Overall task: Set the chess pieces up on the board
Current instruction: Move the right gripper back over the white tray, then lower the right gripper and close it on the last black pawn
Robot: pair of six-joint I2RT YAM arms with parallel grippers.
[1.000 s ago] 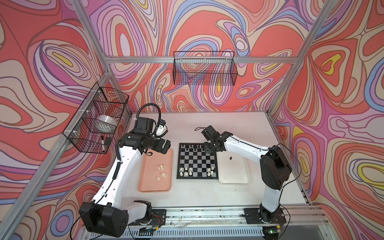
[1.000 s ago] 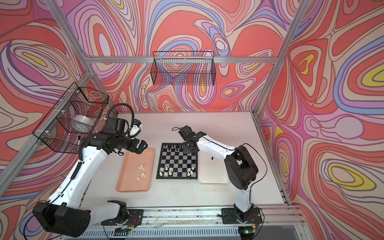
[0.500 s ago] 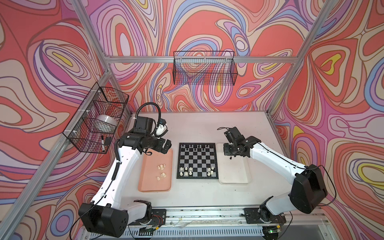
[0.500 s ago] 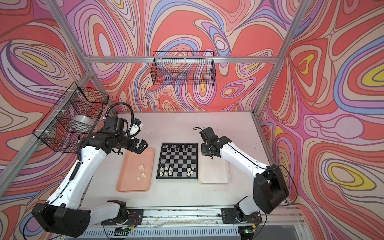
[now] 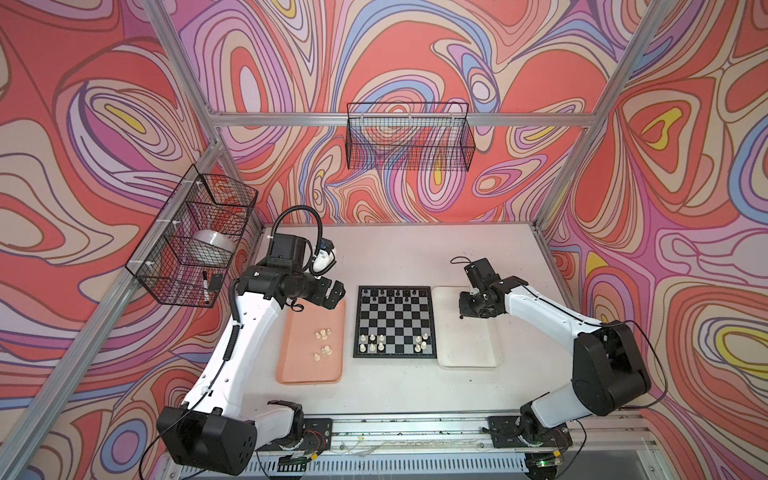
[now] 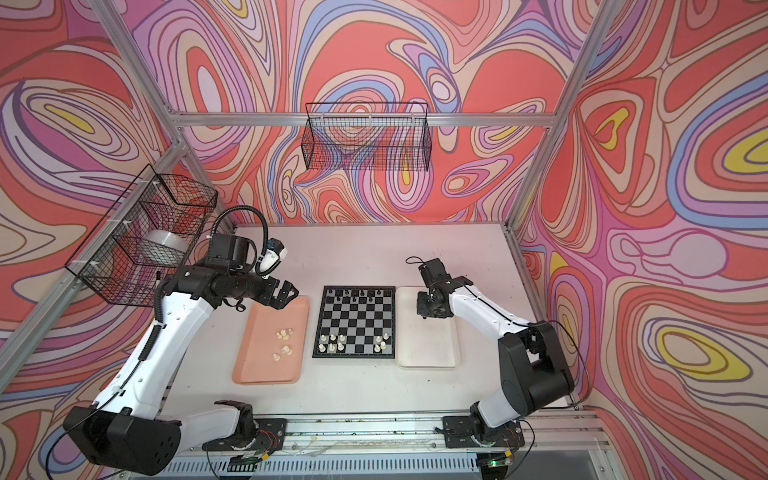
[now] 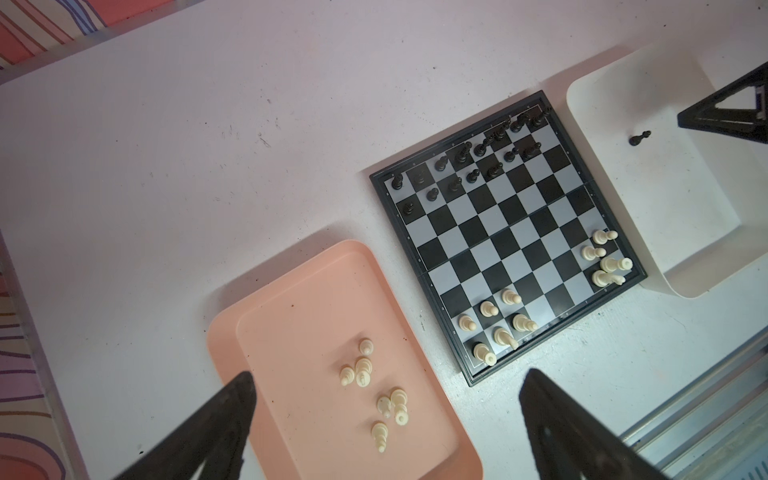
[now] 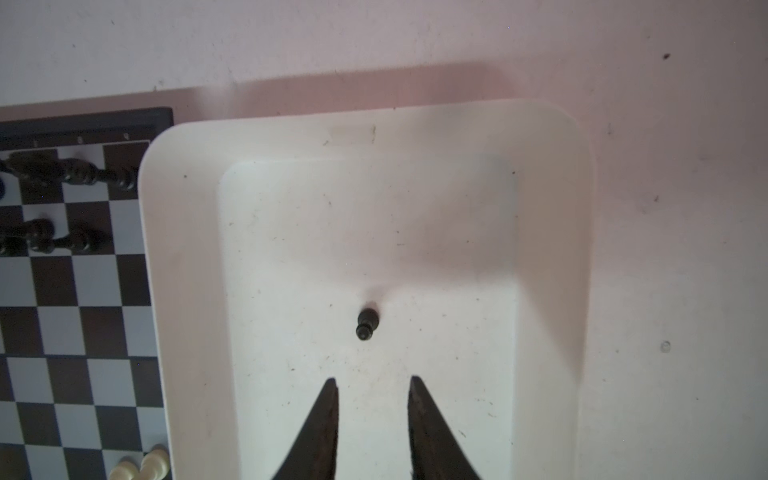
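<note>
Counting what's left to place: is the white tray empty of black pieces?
No, one black piece sits in the white tray, just ahead of the open right gripper.

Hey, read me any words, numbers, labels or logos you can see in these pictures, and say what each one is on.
Nothing is legible.
Small square black-and-grey chessboard: pale coordinate marks along its black border, too small and blurred to read.
White plastic tray: faint pale patch on its rim, no readable text.
Black joint of the left arm: tiny white mark, too small to read.
</note>
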